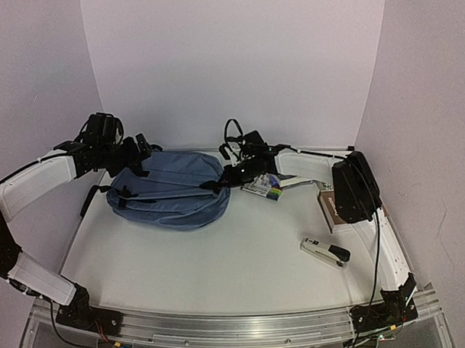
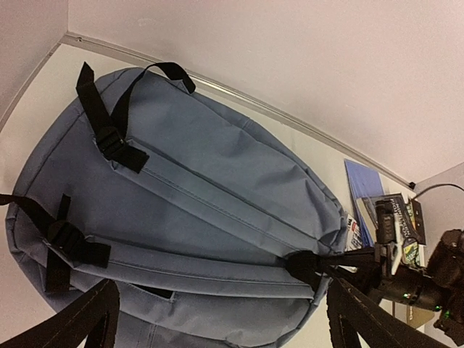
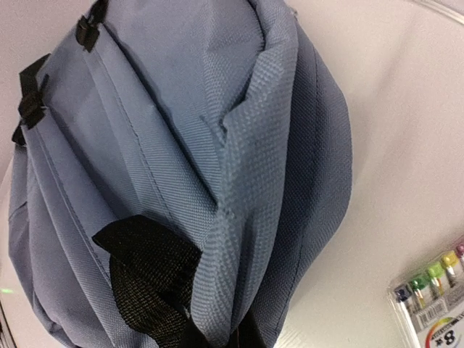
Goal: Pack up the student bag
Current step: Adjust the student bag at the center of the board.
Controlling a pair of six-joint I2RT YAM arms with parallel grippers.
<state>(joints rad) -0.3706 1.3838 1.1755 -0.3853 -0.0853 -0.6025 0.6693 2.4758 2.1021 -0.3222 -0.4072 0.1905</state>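
The student bag (image 1: 172, 193), slate-blue with black straps, lies flat on the white table at the back left. My right gripper (image 1: 229, 176) is shut on its right end, pinching bunched blue fabric (image 3: 239, 217) beside a black strap (image 3: 145, 268). The pinch point lies at the bottom edge of the right wrist view, and the fingers themselves are barely visible. My left gripper (image 1: 137, 156) hangs open over the bag's far left end. In the left wrist view its fingers (image 2: 83, 319) frame the bag (image 2: 196, 196) without touching it. The right gripper (image 2: 391, 270) shows there at the strap.
A pack of coloured markers (image 1: 265, 188) lies just right of the bag, also visible in the right wrist view (image 3: 433, 301). A brown box (image 1: 331, 206) sits under the right arm. A stapler (image 1: 325, 252) lies at the front right. A blue booklet (image 2: 366, 190) rests near the back wall.
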